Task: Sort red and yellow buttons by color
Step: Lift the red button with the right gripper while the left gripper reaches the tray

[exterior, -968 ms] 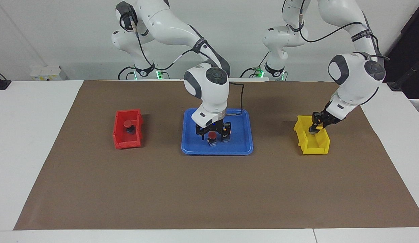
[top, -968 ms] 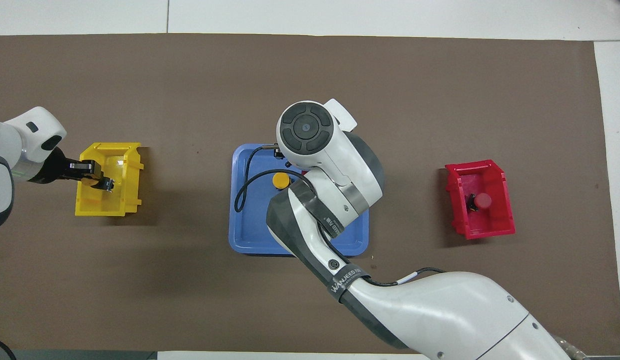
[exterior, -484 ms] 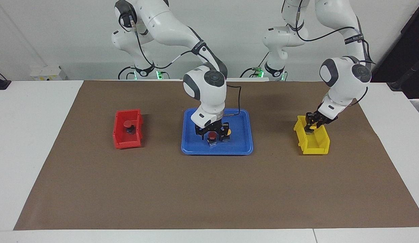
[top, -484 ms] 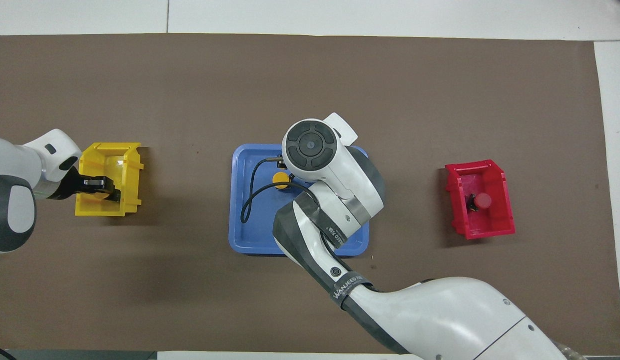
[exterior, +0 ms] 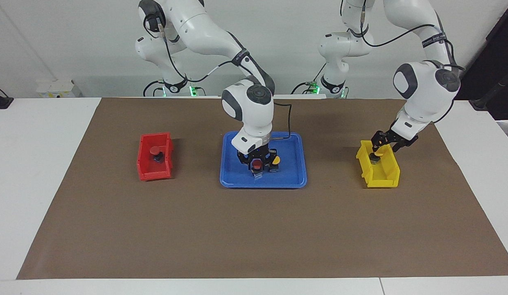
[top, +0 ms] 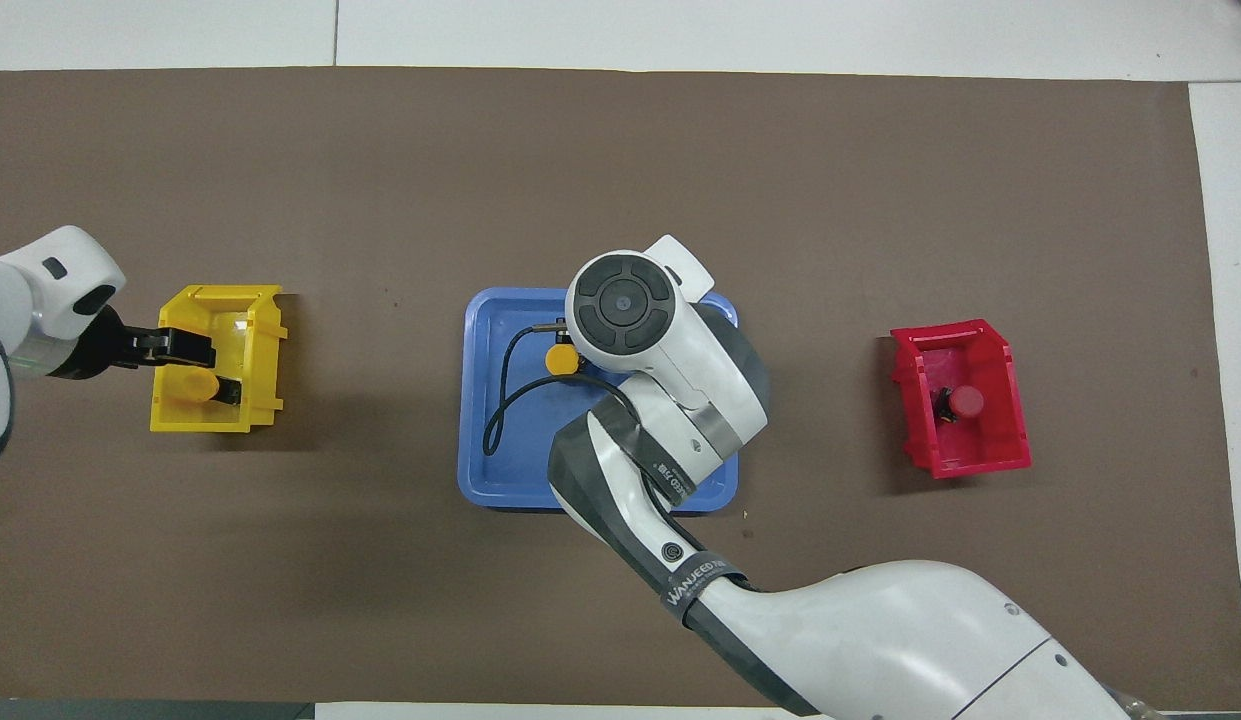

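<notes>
A brown mat is spread on the white table, and three containers are set on it in a row: a red bin toward the right arm's end, a blue tray in the middle, and a yellow bin toward the left arm's end.

The right gripper is lowered into the blue tray, and its fingers are seen closing about a red button that stands upright on the tray floor (in the overhead view this button is hidden under the arm's wrist). Just beside it, toward the left arm's end of the tray, a yellow button is found, its cap tilted; it is also visible in the overhead view beside the wrist. A black cable is looped over the tray.

The left gripper is held over the yellow bin at the end nearer to the robots. Its fingers are spread apart and nothing is gripped between them. A second yellow button is seen lying inside the yellow bin just under the open fingers, its black body showing in the facing view.

A second red button is resting inside the red bin, cap uppermost, with its dark body below; the same button is shown in the overhead view.
</notes>
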Controlling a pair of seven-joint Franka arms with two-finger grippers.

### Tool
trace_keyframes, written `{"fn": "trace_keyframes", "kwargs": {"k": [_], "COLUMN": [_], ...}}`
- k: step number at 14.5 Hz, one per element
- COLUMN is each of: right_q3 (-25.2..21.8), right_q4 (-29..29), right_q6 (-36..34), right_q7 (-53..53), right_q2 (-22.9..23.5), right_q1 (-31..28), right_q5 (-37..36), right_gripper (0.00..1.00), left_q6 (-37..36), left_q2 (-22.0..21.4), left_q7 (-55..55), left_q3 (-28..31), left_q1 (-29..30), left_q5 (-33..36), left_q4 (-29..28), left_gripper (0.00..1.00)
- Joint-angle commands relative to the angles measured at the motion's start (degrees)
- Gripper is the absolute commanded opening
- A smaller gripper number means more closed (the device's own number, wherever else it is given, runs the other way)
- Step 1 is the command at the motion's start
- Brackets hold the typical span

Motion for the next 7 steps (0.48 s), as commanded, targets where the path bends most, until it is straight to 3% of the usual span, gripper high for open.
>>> {"fn": "trace_keyframes", "kwargs": {"k": [1, 4, 7], "right_q3": [0.6, 0.3, 0.5], "right_q4": [-1.3, 0.0, -0.7], "right_q6": [0.4, -2.8, -10.9], "right_q7": [1.5, -1.5, -13.4], "right_q2": [-1.5, -3.6, -11.1], "right_q1": [-0.6, -3.6, -12.0], "right_q5": [0.0, -0.1, 0.1], "right_gripper": [0.26, 0.25, 0.25], "left_q6": [-5.3, 0.0, 6.1], "left_q2": [0.6, 0.6, 5.2], "left_q7": [-1.3, -18.3, -33.0], "left_q3": [-0.3, -0.4, -0.4], "left_q1": [-4.4, -15.0, -26.2], "left_q5": [-0.8, 0.0, 0.1], "left_q4": [6.2, 4.5, 5.3], "left_gripper": [1.0, 1.0, 1.0]}}
